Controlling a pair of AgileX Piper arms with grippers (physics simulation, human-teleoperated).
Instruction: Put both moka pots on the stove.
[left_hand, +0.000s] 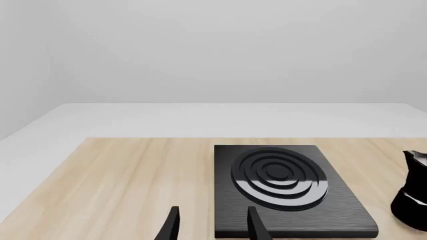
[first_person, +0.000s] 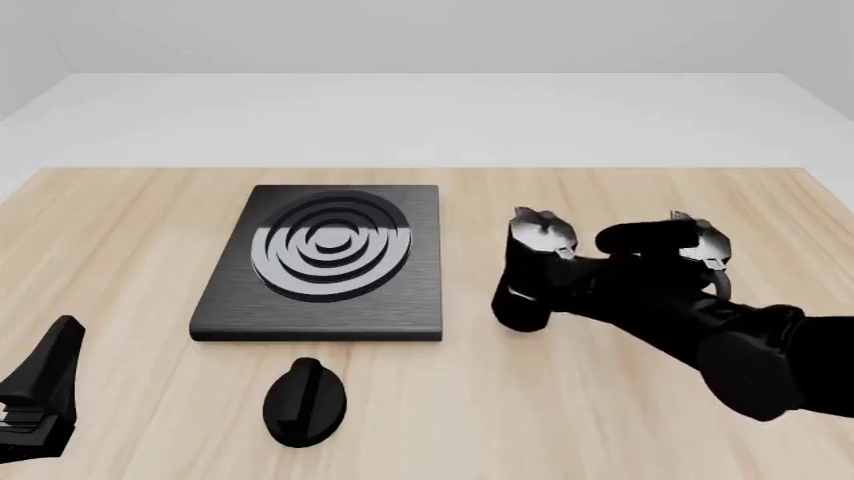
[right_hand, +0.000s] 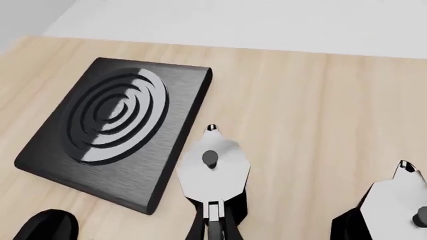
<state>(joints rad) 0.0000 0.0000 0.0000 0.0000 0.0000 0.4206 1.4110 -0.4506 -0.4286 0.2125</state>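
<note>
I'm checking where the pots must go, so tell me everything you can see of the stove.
The stove is a flat, rectangular black slab with a brushed, matte-looking top and rounded edges, lying flat on the wooden table. Its round burner of concentric silver-grey and black rings is half lit, half in shadow. Nothing stands on it: both moka pots sit on the table to its right, the nearer moka pot apart from its edge. A black oval knob lies just in front, separate.

A light wooden table (first_person: 134, 230), grain running lengthwise, is set on a pale grey-white floor (first_person: 427, 110). Plain whitish walls (left_hand: 233, 45) are seen behind. Lighting is soft and even.
</note>
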